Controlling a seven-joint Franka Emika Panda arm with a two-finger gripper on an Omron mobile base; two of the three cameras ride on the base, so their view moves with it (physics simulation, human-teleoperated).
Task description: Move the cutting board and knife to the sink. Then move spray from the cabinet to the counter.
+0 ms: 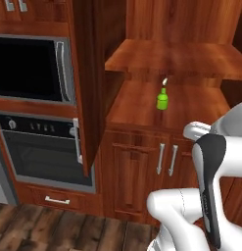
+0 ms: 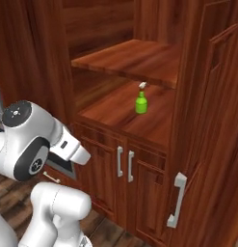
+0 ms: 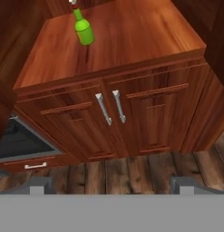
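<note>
Currently spray [image 3: 84,29] is being seen upright on lower cabinet [image 3: 131,118] shelf, well apart from end effector [image 3: 111,186], jaws being held wide open, empty. Risk: narrow bottle being tipped by finger during reach, or upper shelf [image 1: 176,59] being struck.

Arm [image 1: 210,196] is glossy white with chunky rounded segments, dark grey-black bands at the joints, and a round black joint cap [image 2: 35,165] with a small white mark on it.

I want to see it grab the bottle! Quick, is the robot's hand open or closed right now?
Hand: open, holding nothing; the green spray stands untouched on the cabinet shelf.
</note>
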